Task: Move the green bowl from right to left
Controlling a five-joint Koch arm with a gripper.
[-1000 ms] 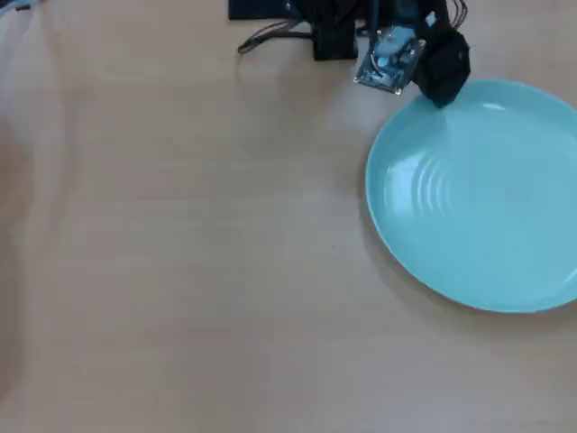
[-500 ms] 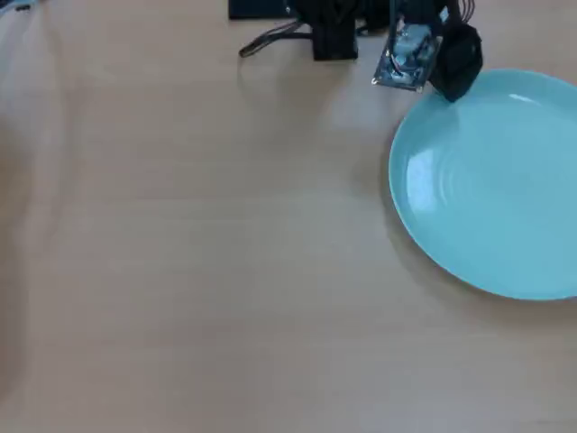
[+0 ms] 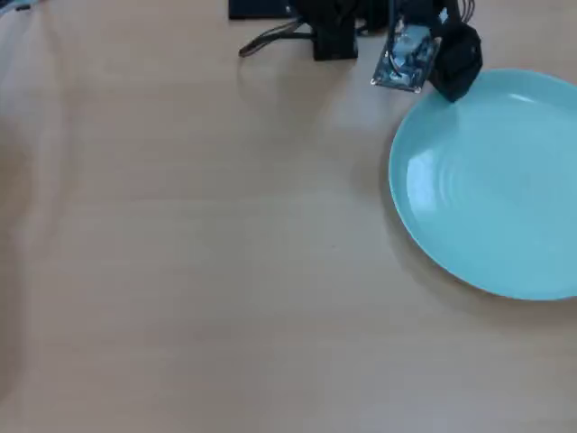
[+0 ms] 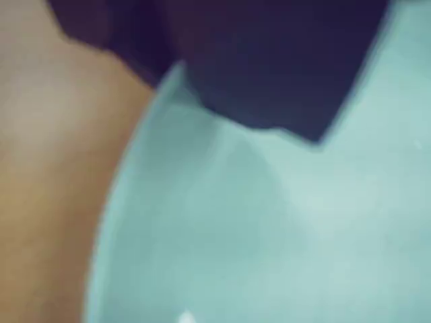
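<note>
The green bowl (image 3: 496, 180) is a wide, shallow, pale turquoise dish lying flat at the right of the table in the overhead view, cut off by the right edge. It fills most of the blurred wrist view (image 4: 269, 229). My black gripper (image 3: 453, 83) comes from the top and sits at the bowl's upper-left rim. In the wrist view the gripper (image 4: 283, 114) is a dark blurred mass over the rim. Its jaws do not show apart, and it is shut.
The light wooden table (image 3: 198, 253) stretches to the left of the bowl. The arm's black base (image 3: 334, 36) and cables (image 3: 270, 38) sit at the top edge. A small circuit board (image 3: 406, 56) rides on the arm.
</note>
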